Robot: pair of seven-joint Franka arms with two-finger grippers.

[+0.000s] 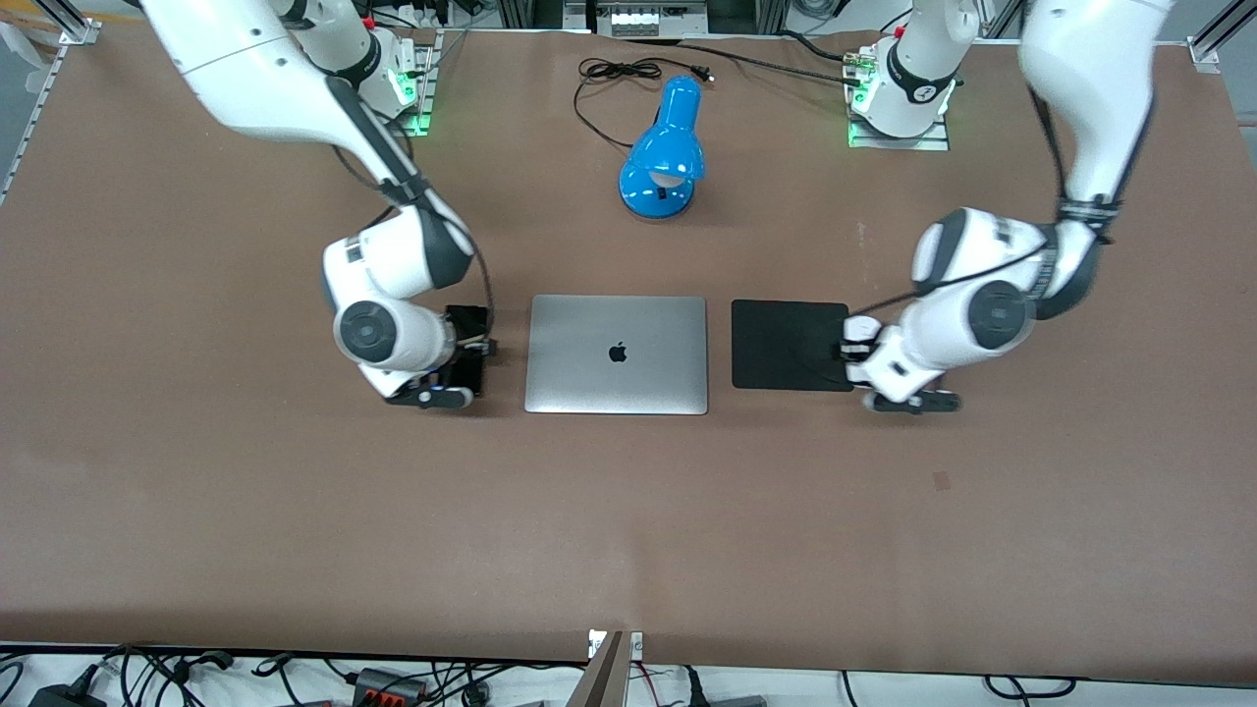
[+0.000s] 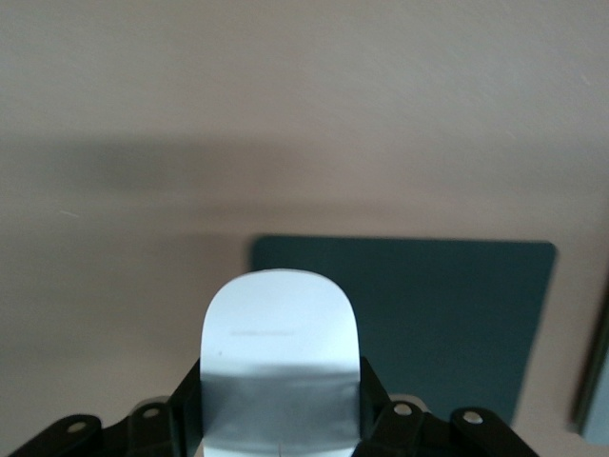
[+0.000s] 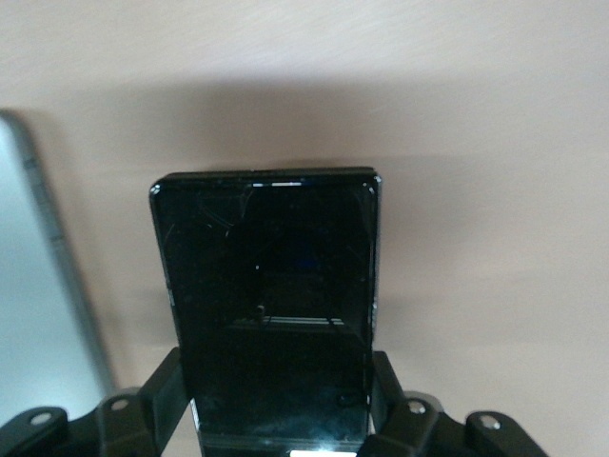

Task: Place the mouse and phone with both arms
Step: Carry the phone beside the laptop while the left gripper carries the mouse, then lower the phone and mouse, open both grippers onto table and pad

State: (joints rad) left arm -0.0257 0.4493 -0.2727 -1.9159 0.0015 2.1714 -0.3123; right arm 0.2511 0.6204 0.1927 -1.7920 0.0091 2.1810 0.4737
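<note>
A: Status on the left gripper (image 2: 283, 433)?

B: Clamped on the mouse (image 2: 281, 357), fingers on its two sides, held over the edge of the black pad (image 1: 791, 344) at the left arm's end of the laptop (image 1: 617, 353). Pad looks like the drop spot.

A: Right gripper (image 3: 276, 424)?

B: Closed on the phone (image 3: 266, 314) by its long edges, screen up, just beside the laptop at the right arm's end. Side grips keep both flat for set-down.

A: Lamp (image 1: 664, 152) in the way?

B: No, well apart, nearer the bases.
</note>
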